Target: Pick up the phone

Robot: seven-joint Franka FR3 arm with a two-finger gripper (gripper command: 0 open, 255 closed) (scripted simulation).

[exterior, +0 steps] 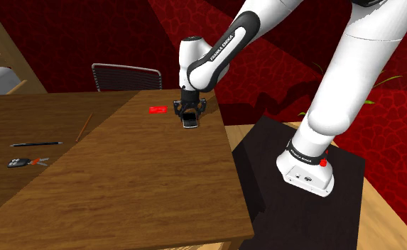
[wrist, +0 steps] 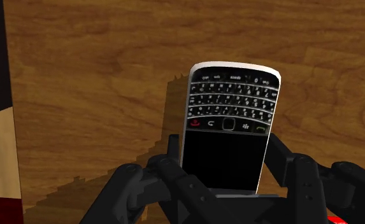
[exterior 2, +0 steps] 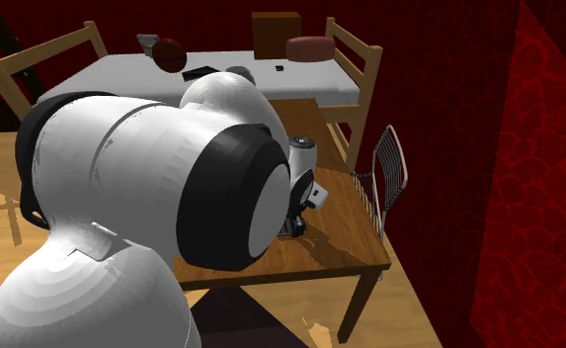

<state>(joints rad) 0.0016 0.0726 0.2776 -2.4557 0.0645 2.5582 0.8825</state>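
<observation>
A black phone [wrist: 229,121] with a small keyboard, a dark screen and a silver rim sits between my two black fingers [wrist: 172,159], which clasp its sides. My gripper [wrist: 224,167] is shut on it. The phone's shadow falls on the wood beside it, so it looks a little above the brown wooden table [wrist: 98,76]. In the shoulder view my gripper [exterior: 189,119] points down near the table's far right corner, with the phone [exterior: 190,124] at its tips. In the second exterior view my gripper [exterior 2: 296,223] is low over the table, partly behind the arm.
A red card [exterior: 157,109] lies just left of the gripper in the shoulder view. A pencil [exterior: 84,126], a pen [exterior: 35,144] and keys [exterior: 24,162] lie further left. A mesh-backed chair [exterior: 127,74] stands behind the table. The black stand [exterior: 301,213] is at lower right.
</observation>
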